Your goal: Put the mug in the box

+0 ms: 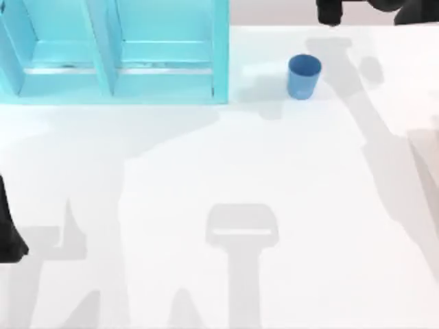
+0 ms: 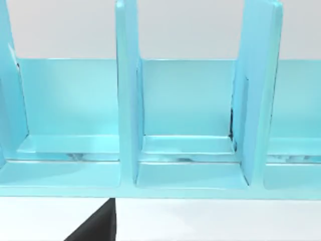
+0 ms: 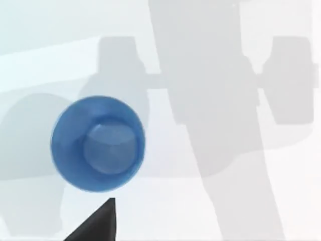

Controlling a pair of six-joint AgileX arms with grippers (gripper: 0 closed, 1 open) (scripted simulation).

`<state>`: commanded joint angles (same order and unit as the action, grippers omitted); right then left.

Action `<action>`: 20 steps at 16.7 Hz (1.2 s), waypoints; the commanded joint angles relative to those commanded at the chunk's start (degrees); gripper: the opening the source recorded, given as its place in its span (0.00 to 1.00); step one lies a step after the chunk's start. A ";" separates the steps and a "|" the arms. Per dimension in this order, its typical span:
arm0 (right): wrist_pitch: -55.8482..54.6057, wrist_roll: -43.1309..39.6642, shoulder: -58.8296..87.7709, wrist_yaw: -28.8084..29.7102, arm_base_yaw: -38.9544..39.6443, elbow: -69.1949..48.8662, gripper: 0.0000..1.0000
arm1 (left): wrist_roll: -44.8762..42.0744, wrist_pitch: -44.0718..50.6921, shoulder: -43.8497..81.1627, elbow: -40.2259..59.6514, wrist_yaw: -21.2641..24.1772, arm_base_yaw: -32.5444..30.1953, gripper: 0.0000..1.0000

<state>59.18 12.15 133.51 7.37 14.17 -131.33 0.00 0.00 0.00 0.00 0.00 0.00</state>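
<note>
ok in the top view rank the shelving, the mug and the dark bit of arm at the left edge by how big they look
1. Cyan shelving, by far the largest, running off the frame's top and left.
2. Blue mug and the left arm: they look close in size, and the arm is cut off by the edge, so I won't rank them.

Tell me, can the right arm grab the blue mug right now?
Probably yes. The mug stands upright and alone on the table, apart from the cyan box; the right wrist view looks straight down into it.
</note>
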 joint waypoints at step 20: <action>10.09 5.39 16.06 0.29 3.24 -19.61 1.00 | 0.00 0.00 0.00 0.00 0.00 0.00 1.00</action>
<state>69.27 17.54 149.57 7.67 17.41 -150.94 0.00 0.00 0.00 0.00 0.00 0.00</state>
